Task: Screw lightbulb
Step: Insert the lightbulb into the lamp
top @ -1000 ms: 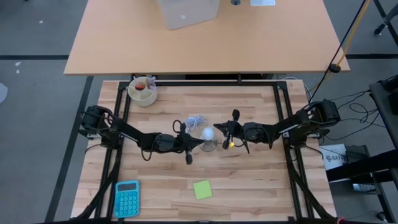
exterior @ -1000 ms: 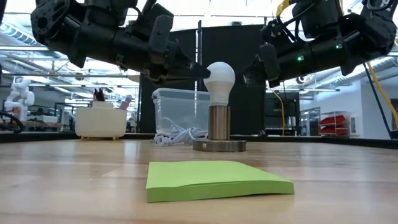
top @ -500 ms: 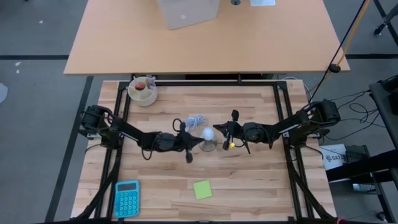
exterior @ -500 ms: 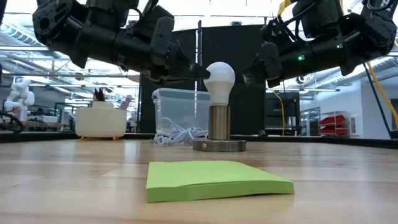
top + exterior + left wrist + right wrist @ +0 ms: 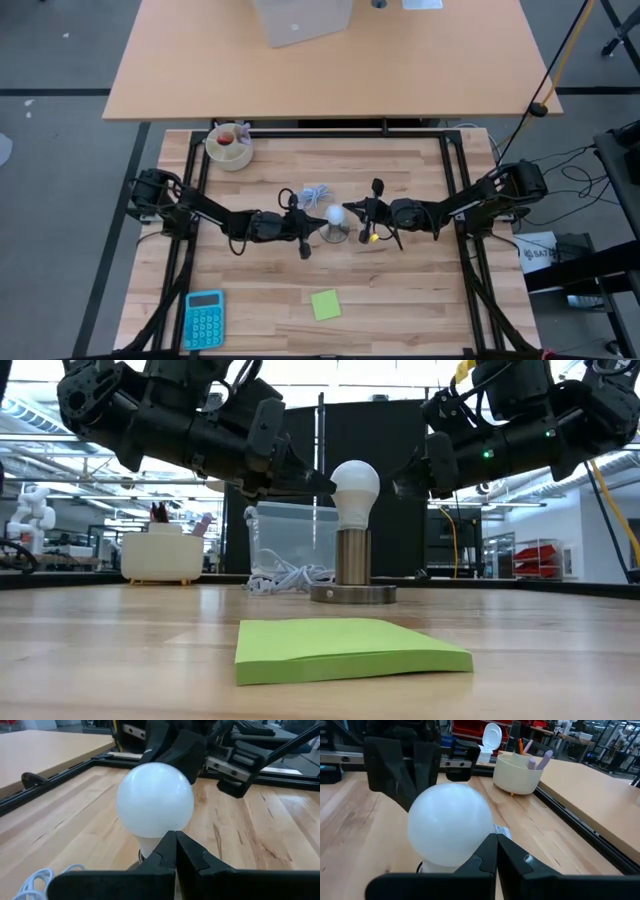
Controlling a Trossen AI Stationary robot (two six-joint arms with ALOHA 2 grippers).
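High view: overhead, facing straight down; covers the whole pale wooden slatted table (image 5: pixel 400 290) and both dark arms. Low view: at tabletop height, facing level across the table into the room; a flat green sticky-note pad (image 5: pixel 345 647) lies nearest the lens. Left wrist and right wrist views: each close in, facing the small white pear-shaped lightbulb (image 5: pixel 155 799) from opposite sides, each seeing the other arm beyond it. All four views share the lightbulb at mid-table.

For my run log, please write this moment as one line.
lightbulb: upright in socket | left gripper: shut, at bulb | right gripper: shut, opposite side
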